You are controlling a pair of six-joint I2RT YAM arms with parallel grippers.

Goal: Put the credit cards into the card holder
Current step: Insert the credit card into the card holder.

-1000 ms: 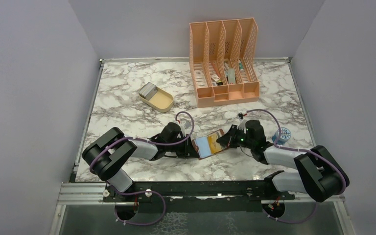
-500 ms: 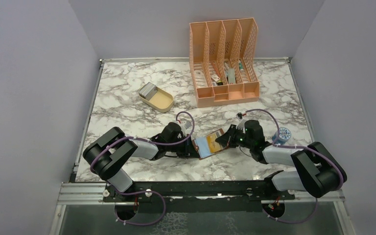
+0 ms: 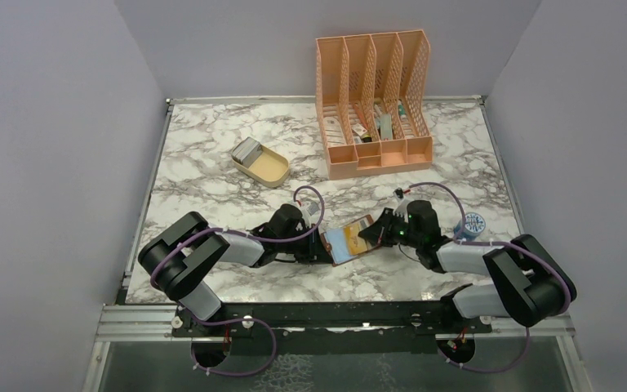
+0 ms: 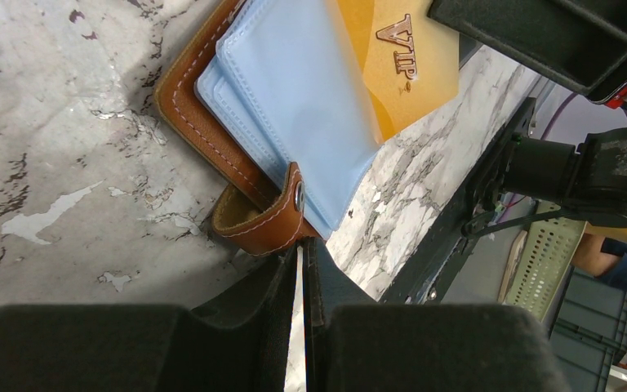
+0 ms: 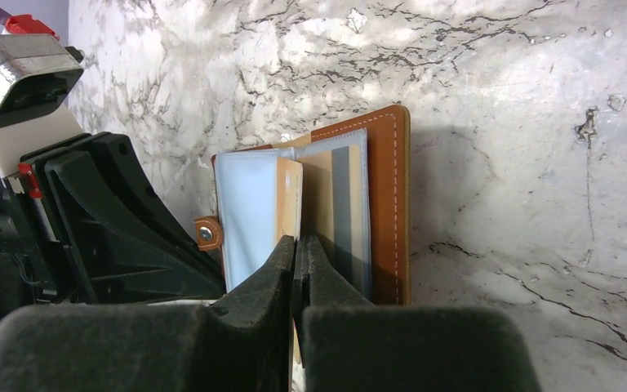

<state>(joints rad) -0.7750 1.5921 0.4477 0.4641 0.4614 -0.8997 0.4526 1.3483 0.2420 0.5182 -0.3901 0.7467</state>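
The card holder [image 3: 344, 242] lies open on the marble surface [image 3: 212, 163] between the two arms, its pale blue pockets facing up. The right claw [image 5: 298, 245] is clamped on a gold credit card [image 4: 408, 73] marked "VIP". The card's far end sits among the blue pockets, but how deep it sits is unclear. The left claw [image 4: 302, 255] has its jaws together at the wallet's near edge, tips against the brown snap tab [image 4: 265, 222]. I cannot tell whether any leather is pinched between them.
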